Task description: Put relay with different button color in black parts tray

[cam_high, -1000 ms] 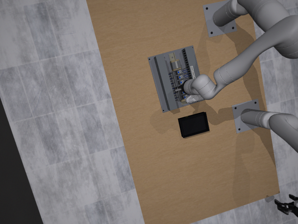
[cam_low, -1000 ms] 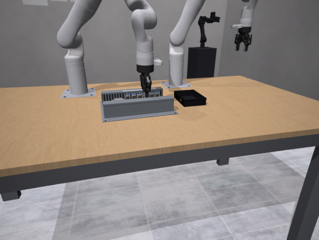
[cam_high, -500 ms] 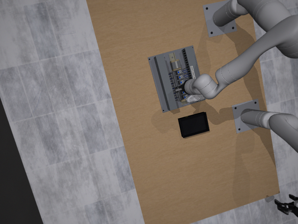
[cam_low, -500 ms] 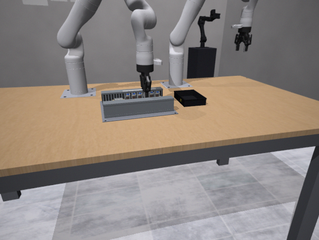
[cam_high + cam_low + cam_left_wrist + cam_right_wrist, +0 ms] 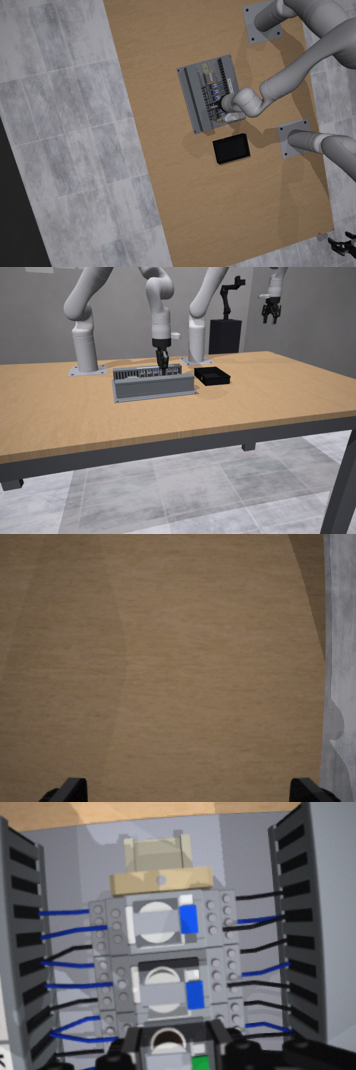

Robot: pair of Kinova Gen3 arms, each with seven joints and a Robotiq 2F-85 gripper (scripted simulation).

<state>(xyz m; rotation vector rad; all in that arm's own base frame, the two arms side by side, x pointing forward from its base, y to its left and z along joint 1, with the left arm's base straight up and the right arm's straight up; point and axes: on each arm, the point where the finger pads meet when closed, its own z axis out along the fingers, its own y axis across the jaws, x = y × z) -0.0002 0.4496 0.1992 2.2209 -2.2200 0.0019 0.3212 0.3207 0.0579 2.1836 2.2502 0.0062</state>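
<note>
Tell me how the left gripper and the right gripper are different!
The left gripper is wide open with nothing in it, but the right gripper is shut on the green-button relay.
The left gripper hangs high, away from the relay panel, while the right gripper reaches down into it.
Both are black with two fingers.
</note>
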